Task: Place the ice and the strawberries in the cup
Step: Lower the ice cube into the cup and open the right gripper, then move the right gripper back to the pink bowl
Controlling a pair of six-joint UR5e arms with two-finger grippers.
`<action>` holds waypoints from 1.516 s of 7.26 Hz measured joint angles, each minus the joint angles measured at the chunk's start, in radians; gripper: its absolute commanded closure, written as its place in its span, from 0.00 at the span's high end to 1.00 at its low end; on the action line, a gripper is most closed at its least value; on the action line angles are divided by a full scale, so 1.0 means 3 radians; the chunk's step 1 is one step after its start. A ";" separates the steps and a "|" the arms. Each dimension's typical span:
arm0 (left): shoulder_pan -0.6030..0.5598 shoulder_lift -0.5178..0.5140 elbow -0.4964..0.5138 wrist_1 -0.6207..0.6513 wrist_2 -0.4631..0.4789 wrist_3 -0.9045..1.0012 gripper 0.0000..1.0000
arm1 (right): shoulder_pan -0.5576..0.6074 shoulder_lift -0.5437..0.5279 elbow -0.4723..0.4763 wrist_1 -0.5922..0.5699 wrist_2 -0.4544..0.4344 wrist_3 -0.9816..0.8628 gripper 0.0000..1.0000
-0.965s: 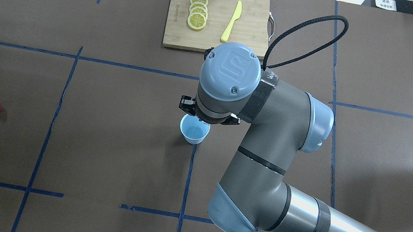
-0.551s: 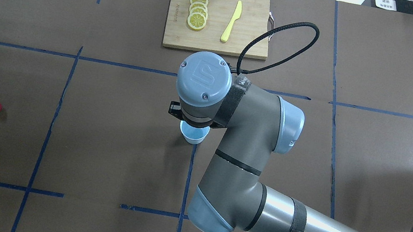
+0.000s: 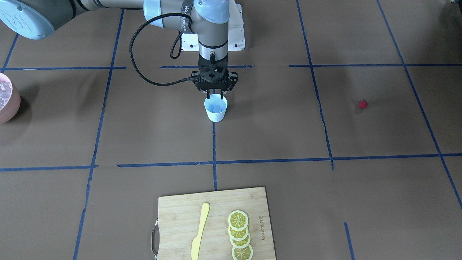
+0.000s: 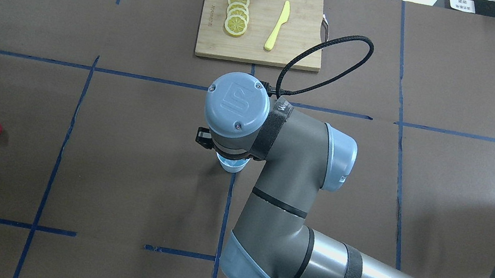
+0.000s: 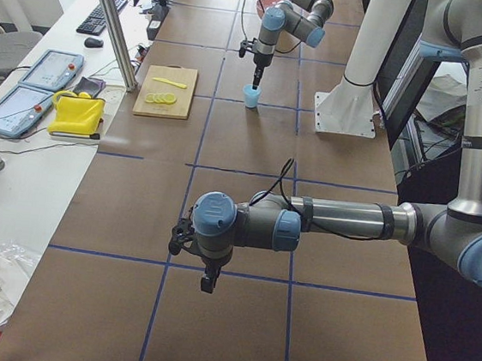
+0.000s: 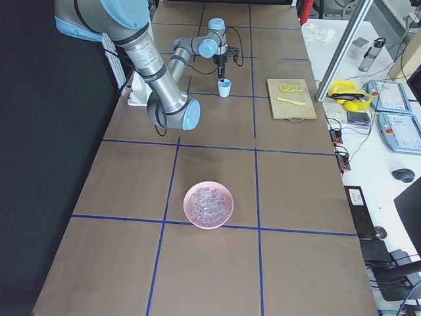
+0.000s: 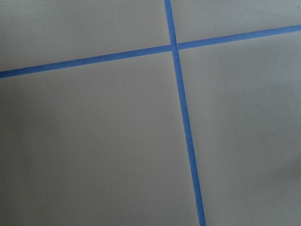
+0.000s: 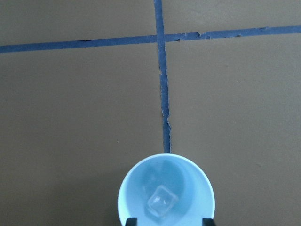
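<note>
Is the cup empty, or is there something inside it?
Not empty: the right wrist view shows one clear ice cube lying on the bottom of the cup.

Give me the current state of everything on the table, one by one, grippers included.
cup: upright, one ice cube inside.
right gripper: open, just above the cup.
left gripper: well above the table, seen only from the side; open or shut unclear.
strawberry: lying loose, far from the cup.
pink bowl: upright, filled with ice.
lemon slices: overlapping row on the cutting board.
knife: flat on the board.
</note>
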State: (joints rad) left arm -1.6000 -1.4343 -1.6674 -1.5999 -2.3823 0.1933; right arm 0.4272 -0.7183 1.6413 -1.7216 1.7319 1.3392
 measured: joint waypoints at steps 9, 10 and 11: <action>-0.0001 0.0043 -0.0007 -0.0006 -0.0005 0.0000 1.00 | 0.1194 -0.1691 0.1264 0.0009 0.0950 -0.2176 0.99; 0.0000 0.0045 -0.0008 -0.0006 -0.0005 0.0000 1.00 | 0.1439 -0.2017 0.1373 0.0019 0.1082 -0.2716 0.99; 0.0000 0.0046 -0.0009 -0.0005 -0.0005 0.0001 1.00 | 0.1664 -0.2317 0.1433 0.0069 0.1180 -0.3231 0.98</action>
State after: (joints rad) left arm -1.6000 -1.4206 -1.6702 -1.6015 -2.3838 0.1936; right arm 0.9266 -1.4133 2.0713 -1.7008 2.0860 0.3700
